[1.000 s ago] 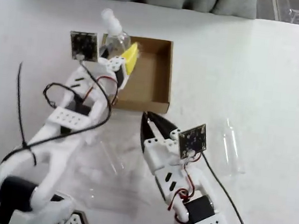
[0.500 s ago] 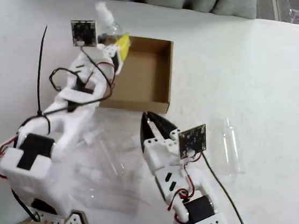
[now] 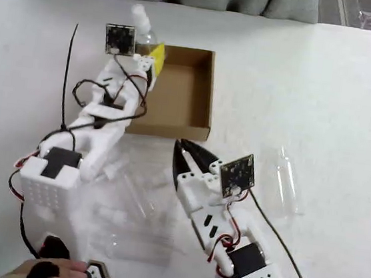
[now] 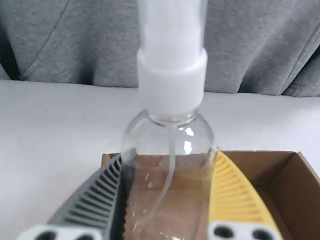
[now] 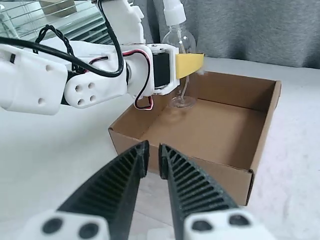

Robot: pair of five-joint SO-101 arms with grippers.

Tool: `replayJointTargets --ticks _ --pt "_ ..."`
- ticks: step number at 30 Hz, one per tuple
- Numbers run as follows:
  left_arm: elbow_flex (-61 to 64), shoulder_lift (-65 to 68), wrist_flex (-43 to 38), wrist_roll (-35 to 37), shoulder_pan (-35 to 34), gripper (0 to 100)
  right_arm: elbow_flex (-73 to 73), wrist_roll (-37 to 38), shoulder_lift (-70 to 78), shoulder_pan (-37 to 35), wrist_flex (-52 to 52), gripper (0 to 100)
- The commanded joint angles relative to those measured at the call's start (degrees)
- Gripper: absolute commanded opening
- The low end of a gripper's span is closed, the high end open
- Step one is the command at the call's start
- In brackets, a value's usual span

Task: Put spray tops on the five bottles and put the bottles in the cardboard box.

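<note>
A clear bottle (image 4: pixel 170 165) with a white spray top (image 4: pixel 171 75) stands upright in my left gripper (image 4: pixel 167 157), whose grey and yellow fingers are shut on its body. From above, this bottle (image 3: pixel 143 37) and the left gripper (image 3: pixel 149 58) are at the far left corner of the cardboard box (image 3: pixel 210 95). In the right wrist view the bottle's base (image 5: pixel 182 102) is inside the box (image 5: pixel 180 155), just above or on its floor. My right gripper (image 5: pixel 154 149) is almost shut and holds nothing; it sits just in front of the box's near wall, right gripper (image 3: pixel 183 145).
One clear bottle without a top (image 3: pixel 288 181) lies on the table to the right of the right arm. Several more clear bottles and tops (image 3: pixel 131 200) lie between the two arms. A grey curtain hangs beyond the table's far edge.
My left arm has stretched farther away and shifted slightly right, carrying the bottle along the box's left wall to its far corner. The right arm has not moved.
</note>
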Motion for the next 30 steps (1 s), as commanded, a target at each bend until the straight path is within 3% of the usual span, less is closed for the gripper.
replayJointTargets --ticks 1,6,30 --pt "-3.25 -1.01 -4.48 -0.88 -0.75 5 0.70 0.53 -0.04 -0.31 0.84 1.6" --pt "-1.41 -0.92 -9.05 -0.88 -0.75 4 0.70 0.53 -0.04 -0.22 0.84 1.6" --pt "-9.41 9.45 -9.41 -0.88 -1.80 5 0.70 0.53 -0.04 -0.40 1.71 1.6"
